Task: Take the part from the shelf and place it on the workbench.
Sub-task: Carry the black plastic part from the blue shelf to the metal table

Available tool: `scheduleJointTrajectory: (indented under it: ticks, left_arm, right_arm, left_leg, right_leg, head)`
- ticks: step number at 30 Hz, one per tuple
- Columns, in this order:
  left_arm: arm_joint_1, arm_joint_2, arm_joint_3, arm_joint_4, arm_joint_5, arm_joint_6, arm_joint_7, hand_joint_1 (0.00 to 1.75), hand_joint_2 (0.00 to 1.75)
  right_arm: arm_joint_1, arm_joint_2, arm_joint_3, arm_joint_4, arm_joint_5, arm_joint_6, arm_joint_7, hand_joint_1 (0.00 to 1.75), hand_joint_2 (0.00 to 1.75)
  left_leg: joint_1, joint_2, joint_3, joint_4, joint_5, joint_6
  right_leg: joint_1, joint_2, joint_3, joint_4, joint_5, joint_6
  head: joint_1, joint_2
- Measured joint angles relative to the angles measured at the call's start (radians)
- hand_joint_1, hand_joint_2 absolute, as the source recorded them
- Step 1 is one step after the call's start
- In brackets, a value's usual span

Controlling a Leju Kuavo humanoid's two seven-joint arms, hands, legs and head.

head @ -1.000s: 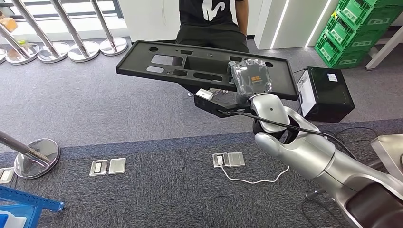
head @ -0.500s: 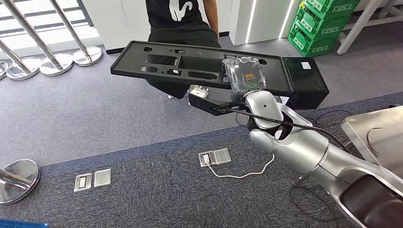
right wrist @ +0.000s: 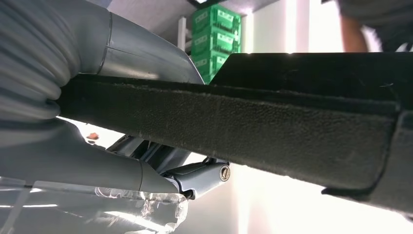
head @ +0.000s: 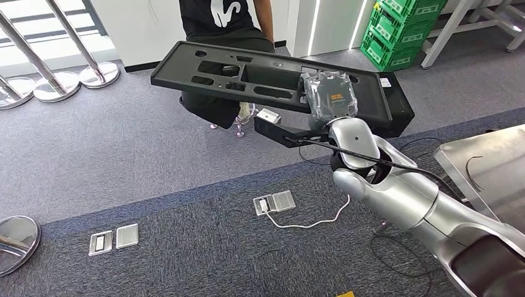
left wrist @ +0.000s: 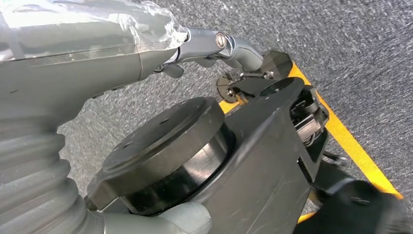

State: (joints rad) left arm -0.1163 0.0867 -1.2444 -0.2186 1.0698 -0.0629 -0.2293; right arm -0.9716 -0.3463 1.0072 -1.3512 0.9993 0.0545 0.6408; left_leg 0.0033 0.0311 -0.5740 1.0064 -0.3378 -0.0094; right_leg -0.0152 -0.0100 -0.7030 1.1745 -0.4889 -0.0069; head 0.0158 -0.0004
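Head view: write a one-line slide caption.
Right robot hand carries a long black panel above grey carpet, steel workbench at its right.

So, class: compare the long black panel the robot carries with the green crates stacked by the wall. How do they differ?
The black panel is flat, long and pierced with cut-outs; the green crates are boxy with latticed sides. The panel is held in the air by the right hand; the crates sit stacked on the floor. Both look like moulded plastic.

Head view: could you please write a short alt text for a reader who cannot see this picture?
The robot's right hand, wrapped in clear plastic, holds a long black part level above grey carpet. A person in black sits behind the part, green crates are stacked at the back right, and a metal workbench corner shows at the right edge.
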Motion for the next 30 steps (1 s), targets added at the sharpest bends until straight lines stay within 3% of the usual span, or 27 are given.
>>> scheduleJointTrajectory:
  ticks: [2,5,7,9,11,12,13,15,17,19,21,23,25,27,28,29,30]
  left_arm:
    - [-0.001,0.0,0.0,0.0,-0.001,0.0,0.0,0.0,1.75]
    - [-0.001,0.001,0.0,0.0,-0.002,-0.002,0.0,0.0,1.75]
    - [-0.001,0.001,0.0,0.0,-0.002,-0.005,0.0,0.0,1.75]
    - [-0.001,0.0,0.0,0.0,-0.002,-0.007,0.0,0.0,1.75]
    - [0.0,0.0,0.0,0.0,-0.002,-0.008,0.0,0.0,1.75]
    - [0.001,0.0,0.0,0.0,-0.002,-0.008,0.0,0.0,1.75]
    - [0.001,0.0,0.0,0.0,-0.002,-0.008,0.0,0.0,1.75]
    - [0.001,0.0,0.0,0.0,-0.002,-0.008,0.0,0.0,1.75]
    - [0.001,0.0,0.0,0.0,-0.002,-0.008,0.0,0.0,1.75]
    - [0.001,0.0,0.0,0.0,-0.002,-0.008,0.001,0.0,1.75]
    - [0.001,0.0,0.0,0.0,-0.002,-0.008,0.003,0.0,1.75]
    - [0.0,0.0,0.0,0.0,-0.002,-0.008,0.004,0.0,1.75]
    - [0.0,0.0,0.0,0.0,-0.002,-0.008,0.004,0.0,1.75]
    - [0.0,0.0,0.0,0.0,-0.002,-0.01,0.004,0.0,1.75]
    - [0.001,0.0,0.0,0.0,-0.003,-0.011,0.004,0.0,1.75]
    - [0.001,0.0,0.0,0.0,-0.003,-0.012,0.004,0.0,1.75]
    - [0.0,0.0,0.0,0.0,-0.003,-0.013,0.004,0.0,1.75]
  right_arm:
    - [-0.013,-0.001,-0.01,-0.004,0.002,-0.002,0.002,1.75,1.75]
    - [-0.027,-0.004,-0.02,-0.009,0.004,-0.002,0.007,1.75,1.75]
    - [-0.032,-0.005,-0.022,-0.013,0.003,-0.002,0.009,1.75,1.75]
    - [-0.037,-0.005,-0.027,-0.017,0.002,-0.005,0.012,1.75,1.75]
    - [-0.038,-0.005,-0.032,-0.019,0.0,-0.007,0.015,1.75,1.75]
    - [-0.038,-0.006,-0.034,-0.019,-0.001,-0.007,0.015,1.75,1.75]
    - [-0.038,-0.006,-0.035,-0.019,-0.002,-0.007,0.015,1.75,1.75]
    - [-0.039,-0.006,-0.037,-0.021,-0.002,-0.008,0.016,1.75,1.75]
    - [-0.042,-0.006,-0.039,-0.023,-0.003,-0.009,0.017,1.75,1.75]
    - [-0.045,-0.006,-0.042,-0.025,-0.004,-0.013,0.019,1.75,1.75]
    - [-0.045,-0.009,-0.046,-0.027,-0.006,-0.018,0.022,1.75,1.75]
    - [-0.048,-0.014,-0.053,-0.032,-0.006,-0.023,0.025,1.75,1.75]
    - [-0.05,-0.016,-0.06,-0.036,-0.006,-0.026,0.026,1.75,1.75]
    - [-0.046,-0.017,-0.062,-0.037,-0.008,-0.026,0.027,1.75,1.75]
    - [-0.043,-0.018,-0.062,-0.037,-0.009,-0.026,0.027,1.75,1.75]
    - [-0.041,-0.018,-0.062,-0.037,-0.009,-0.026,0.028,1.75,1.75]
    - [-0.04,-0.019,-0.063,-0.038,-0.01,-0.026,0.028,1.75,1.75]
  left_leg:
    - [-0.002,0.009,-0.003,0.013,-0.01,-0.01]
    - [-0.004,0.02,-0.002,0.02,-0.016,-0.023]
    - [0.0,0.013,-0.006,0.044,-0.036,-0.034]
    - [0.004,-0.009,-0.041,0.136,-0.094,-0.042]
    - [0.005,-0.02,-0.101,0.27,-0.155,-0.045]
    - [0.005,-0.021,-0.121,0.311,-0.165,-0.044]
    - [0.005,-0.022,-0.123,0.315,-0.155,-0.042]
    - [0.004,-0.031,-0.077,0.215,-0.089,-0.034]
    - [0.004,-0.061,-0.02,0.082,-0.032,-0.024]
    - [0.001,-0.078,-0.003,0.028,-0.019,-0.019]
    - [0.0,-0.066,-0.002,0.015,-0.012,-0.012]
    - [0.002,-0.052,0.003,-0.004,0.0,-0.002]
    - [0.001,-0.039,0.004,-0.012,0.006,0.004]
    - [0.0,-0.024,0.002,-0.011,0.005,0.006]
    - [0.0,-0.017,0.002,-0.01,0.004,0.006]
    - [0.0,-0.01,0.002,-0.008,0.003,0.005]
    - [0.0,-0.004,0.002,-0.005,0.001,0.003]
  right_leg:
    - [0.004,-0.015,0.054,-0.107,0.032,-0.006]
    - [0.01,-0.003,0.061,-0.126,0.033,-0.024]
    - [0.009,0.007,0.062,-0.13,0.036,-0.035]
    - [0.007,0.015,0.064,-0.133,0.038,-0.043]
    - [0.01,0.025,0.063,-0.133,0.038,-0.047]
    - [0.011,0.032,0.063,-0.133,0.038,-0.047]
    - [0.012,0.038,0.064,-0.133,0.038,-0.047]
    - [0.012,0.052,0.067,-0.133,0.039,-0.047]
    - [0.011,0.064,0.065,-0.132,0.04,-0.044]
    - [0.007,0.075,0.057,-0.131,0.046,-0.035]
    - [0.004,0.083,0.052,-0.134,0.05,-0.021]
    - [0.007,0.065,0.037,-0.104,0.028,-0.012]
    - [0.009,0.035,-0.008,-0.004,-0.029,-0.008]
    - [0.007,0.023,-0.059,0.112,-0.073,-0.005]
    - [0.006,0.02,-0.069,0.136,-0.074,-0.003]
    - [0.004,0.016,-0.055,0.112,-0.054,-0.002]
    - [0.003,0.01,-0.023,0.051,-0.022,-0.002]
  head:
    - [0.006,0.0]
    - [0.001,0.0]
    - [-0.003,0.0]
    - [-0.015,0.0]
    - [-0.028,0.0]
    - [-0.031,0.0]
    - [-0.033,0.0]
    - [-0.04,0.0]
    - [-0.045,0.0]
    - [-0.047,0.0]
    - [-0.047,0.0]
    - [-0.041,0.0]
    - [-0.03,0.0]
    - [-0.019,0.0]
    - [-0.014,0.0]
    - [-0.009,0.0]
    - [-0.004,0.0]
